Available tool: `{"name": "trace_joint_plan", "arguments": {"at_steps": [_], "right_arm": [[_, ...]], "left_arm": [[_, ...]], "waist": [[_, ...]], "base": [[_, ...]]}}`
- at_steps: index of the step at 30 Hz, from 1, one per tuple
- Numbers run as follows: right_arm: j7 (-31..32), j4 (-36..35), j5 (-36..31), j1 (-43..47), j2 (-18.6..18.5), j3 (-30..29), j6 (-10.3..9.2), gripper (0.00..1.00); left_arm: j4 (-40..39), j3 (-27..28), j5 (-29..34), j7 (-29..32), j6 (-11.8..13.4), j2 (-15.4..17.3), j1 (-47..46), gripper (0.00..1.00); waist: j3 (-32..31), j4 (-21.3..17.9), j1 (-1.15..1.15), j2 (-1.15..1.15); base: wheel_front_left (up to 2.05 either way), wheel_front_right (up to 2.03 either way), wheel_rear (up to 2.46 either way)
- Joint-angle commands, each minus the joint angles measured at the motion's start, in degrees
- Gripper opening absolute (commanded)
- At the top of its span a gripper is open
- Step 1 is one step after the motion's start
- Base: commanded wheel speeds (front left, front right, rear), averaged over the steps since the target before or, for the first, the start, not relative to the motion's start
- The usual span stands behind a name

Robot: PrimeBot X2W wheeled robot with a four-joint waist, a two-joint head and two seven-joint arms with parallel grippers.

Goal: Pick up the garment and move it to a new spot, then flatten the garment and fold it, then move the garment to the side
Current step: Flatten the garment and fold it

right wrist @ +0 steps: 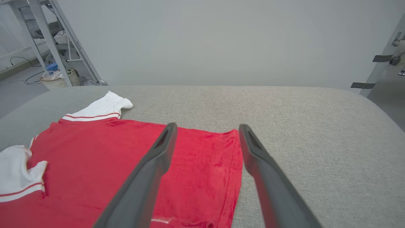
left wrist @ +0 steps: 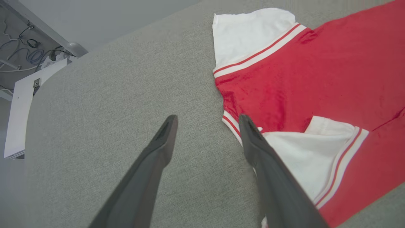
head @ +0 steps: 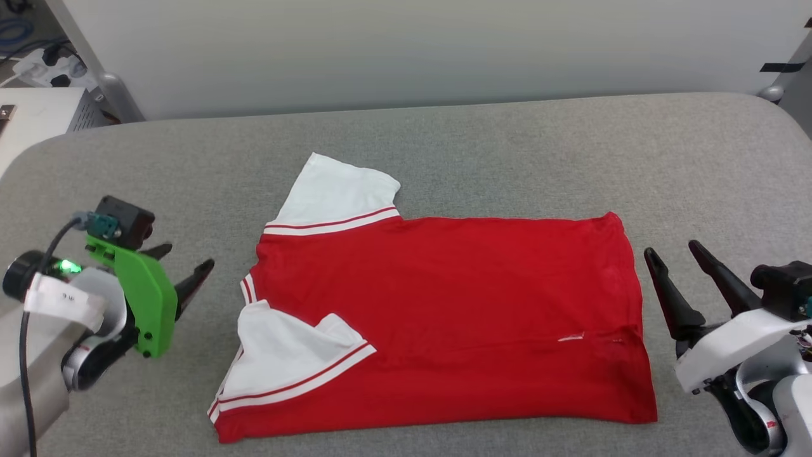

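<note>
The left fingers [head: 196, 278] are spread wide apart and hold nothing. They hang just beside the left edge of the shirt [head: 457, 304] and do not touch it. A green part [head: 149, 298] sits behind them on the wrist. The right fingers [head: 665, 289] are spread wide too, and they hold nothing. They stand close to the right edge of the shirt, with a strip of grey bench [head: 507, 146] between.

The shirt lies flat in the middle of the bench. Its red part reaches to the right. One white sleeve [head: 336, 190] with red stripes sticks out at the far left. The other white sleeve [head: 285, 355] lies folded over the red cloth at the near left. Behind the bench is a pale wall [head: 406, 51]. A white box [head: 38, 120] stands at the far left.
</note>
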Motion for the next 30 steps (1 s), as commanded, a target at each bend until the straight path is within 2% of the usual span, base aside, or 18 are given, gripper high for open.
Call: {"name": "trace_joint_plan", "arguments": {"at_steps": [1, 5, 11, 16, 19, 23, 30], "right_arm": [[-1.4, -1.9, -1.8, 0.9, 1.9, -1.1, -0.03, 1.00], [-3.4, -6.6, -5.6, 1.7, 6.0, -3.4, -0.03, 1.00], [-3.8, -11.7, -9.0, 0.7, 9.2, -2.8, -0.03, 1.00], [-4.2, -14.4, -10.6, -1.0, 10.1, -2.0, -0.03, 1.00], [-4.2, -15.2, -11.2, -2.5, 10.4, -1.1, -0.03, 1.00], [-4.7, -15.9, -11.5, -4.6, 10.6, -0.4, -0.03, 1.00], [-5.2, -16.4, -11.8, -6.9, 11.0, 0.4, -0.03, 1.00]], "left_arm": [[0.7, 0.7, 1.0, -0.1, 0.0, -1.1, -2.4, 1.00], [3.3, 1.9, 2.1, 0.9, -0.5, -3.2, -8.0, 1.00], [8.1, 2.8, 3.0, 5.7, -2.0, -6.1, -17.5, 1.00], [10.8, 2.0, 1.5, 13.4, -3.9, -8.2, -24.9, 1.00], [13.0, 1.8, -1.7, 20.9, -4.3, -9.2, -29.0, 1.00], [15.3, 1.3, -3.2, 28.1, -4.4, -10.1, -34.1, 1.00], [19.8, -0.3, -2.6, 33.7, -4.5, -11.3, -38.6, 1.00]], "waist": [[1.8, -1.4, 0.00, 0.00], [5.0, -3.1, 0.00, 0.00], [12.1, -6.5, 0.00, 0.00], [17.7, -8.5, 0.00, 0.00], [20.8, -9.6, 0.00, 0.00], [24.4, -10.9, 0.00, 0.00], [28.6, -12.3, 0.00, 0.00]], "base": [[0.00, 0.00, 0.00], [0.00, 0.00, 0.00], [0.00, 0.00, 0.00], [0.00, 0.00, 0.00], [0.00, 0.00, 0.00], [0.00, 0.00, 0.00], [0.00, 0.00, 0.00]]}}
